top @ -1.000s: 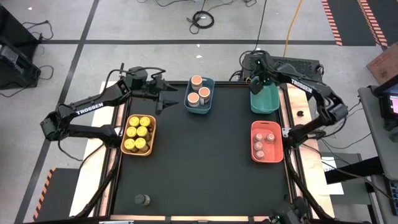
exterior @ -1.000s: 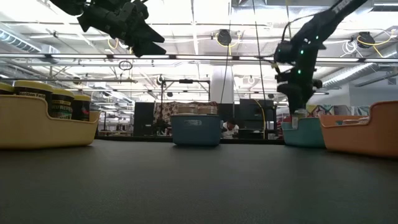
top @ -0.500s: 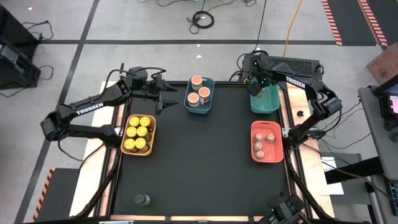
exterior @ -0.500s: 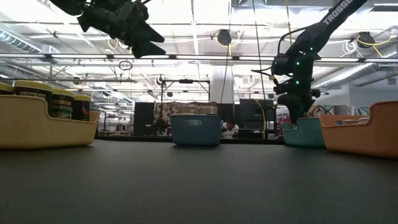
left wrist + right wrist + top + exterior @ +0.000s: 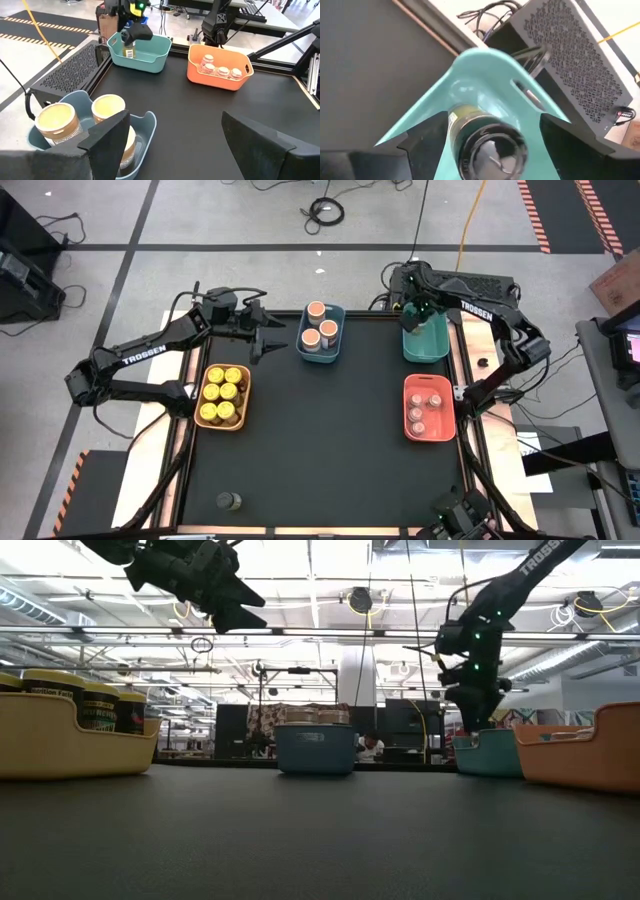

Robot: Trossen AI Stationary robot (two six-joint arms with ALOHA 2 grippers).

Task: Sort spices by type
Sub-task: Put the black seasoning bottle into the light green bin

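right gripper [image 5: 417,308] open over a dark olive jar [image 5: 487,140] released in the teal bin [image 5: 427,340] at 1 o'clock | left gripper [image 5: 262,340] spread wide, empty, at 11 o'clock beside the blue bin [image 5: 321,348] | stray dark jar [image 5: 229,501] alone at 7 o'clock | yellow-lidded jars [image 5: 222,395] in the orange bin [image 5: 222,423] at 9

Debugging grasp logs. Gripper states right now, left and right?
Left gripper: open, empty, beside the blue bin.
Right gripper: open, olive jar released, over the teal bin.
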